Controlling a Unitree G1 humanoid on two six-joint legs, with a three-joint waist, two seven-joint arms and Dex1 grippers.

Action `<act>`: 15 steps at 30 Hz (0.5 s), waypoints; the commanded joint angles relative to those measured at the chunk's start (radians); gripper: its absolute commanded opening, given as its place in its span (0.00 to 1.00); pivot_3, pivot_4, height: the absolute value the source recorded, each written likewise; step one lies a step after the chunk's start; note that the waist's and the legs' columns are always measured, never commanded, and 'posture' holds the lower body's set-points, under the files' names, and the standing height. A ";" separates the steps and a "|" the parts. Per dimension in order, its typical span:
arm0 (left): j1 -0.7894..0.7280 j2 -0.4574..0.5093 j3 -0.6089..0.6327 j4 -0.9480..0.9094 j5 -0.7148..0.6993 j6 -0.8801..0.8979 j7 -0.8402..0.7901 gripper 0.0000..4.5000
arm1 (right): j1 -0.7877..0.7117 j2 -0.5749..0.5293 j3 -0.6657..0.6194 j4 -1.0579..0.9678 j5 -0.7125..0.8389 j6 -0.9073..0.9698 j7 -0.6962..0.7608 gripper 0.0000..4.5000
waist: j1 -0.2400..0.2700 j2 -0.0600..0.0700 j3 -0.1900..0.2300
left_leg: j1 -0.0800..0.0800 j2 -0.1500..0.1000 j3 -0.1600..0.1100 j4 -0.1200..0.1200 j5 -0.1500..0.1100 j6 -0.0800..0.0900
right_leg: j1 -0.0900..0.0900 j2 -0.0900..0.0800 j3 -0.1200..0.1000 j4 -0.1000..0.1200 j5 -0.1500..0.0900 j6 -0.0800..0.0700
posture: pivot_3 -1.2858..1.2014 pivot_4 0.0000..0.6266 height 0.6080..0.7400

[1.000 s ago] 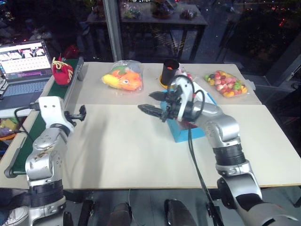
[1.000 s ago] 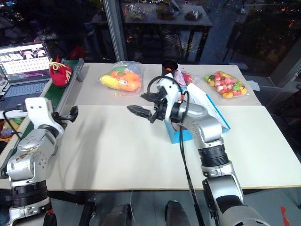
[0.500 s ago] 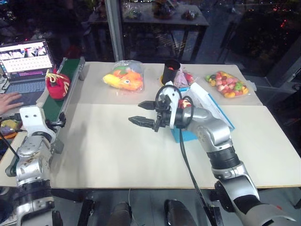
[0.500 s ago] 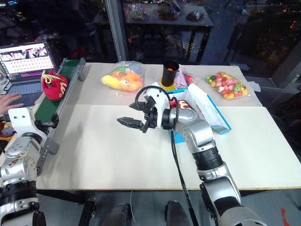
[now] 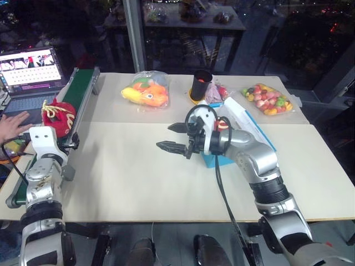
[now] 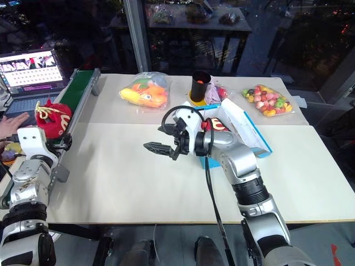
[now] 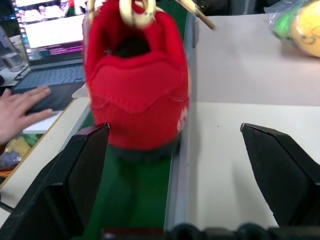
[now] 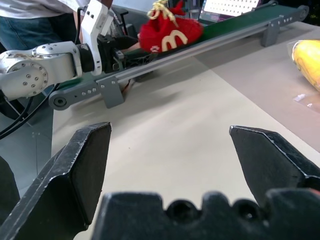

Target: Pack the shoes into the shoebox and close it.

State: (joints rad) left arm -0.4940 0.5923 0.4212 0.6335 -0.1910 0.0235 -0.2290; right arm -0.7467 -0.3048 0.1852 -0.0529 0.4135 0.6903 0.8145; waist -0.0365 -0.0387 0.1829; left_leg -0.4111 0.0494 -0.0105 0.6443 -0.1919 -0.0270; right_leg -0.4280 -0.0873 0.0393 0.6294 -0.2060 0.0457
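— Nearest the belt (image 5: 83, 91)?
— Left gripper (image 7: 185, 165), jaws spread wide, level with the belt's near end, just short of a red pouch (image 5: 57, 117) riding on it.
— And beyond?
— Right gripper (image 5: 176, 138), also wide open and empty, over the table right of the belt. Past it, open blue shoebox (image 6: 247, 128), farther right.

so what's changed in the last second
The red pouch has come along the green conveyor toward the robot and now sits just ahead of the left gripper, which has swung out to the belt with fingers open on either side of it, not yet closed. A person's hand has appeared by the laptop. The right gripper stayed open and empty; the blue box has not moved.
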 commanded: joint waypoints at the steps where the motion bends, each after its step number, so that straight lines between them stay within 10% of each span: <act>1: -0.019 0.028 0.019 0.022 -0.002 -0.036 0.018 1.00 | -0.015 -0.012 -0.021 -0.041 0.011 0.006 -0.001 0.99 | 0.001 0.000 0.000 | 0.000 0.000 0.000 0.000 0.000 0.000 | 0.000 0.000 0.000 0.000 0.000 0.000 | 0.52 0.24 0.95; 15: -0.022 0.006 0.024 0.057 -0.037 -0.043 0.001 0.94 | -0.036 -0.023 -0.003 -0.018 -0.011 -0.004 -0.002 1.00 | 0.026 0.000 0.000 | 0.000 0.000 0.000 0.000 0.001 -0.001 | 0.000 0.000 -0.001 0.000 0.000 0.000 | 0.52 0.24 0.95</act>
State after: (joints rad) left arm -0.4958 0.5977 0.4351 0.7233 -0.2016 0.0102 -0.2110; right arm -0.7534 -0.3281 0.1898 -0.0509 0.4046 0.6922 0.8151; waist -0.0109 -0.0389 0.1827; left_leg -0.4113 0.0494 -0.0105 0.6443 -0.1912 -0.0283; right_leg -0.4278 -0.0878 0.0382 0.6294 -0.2061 0.0458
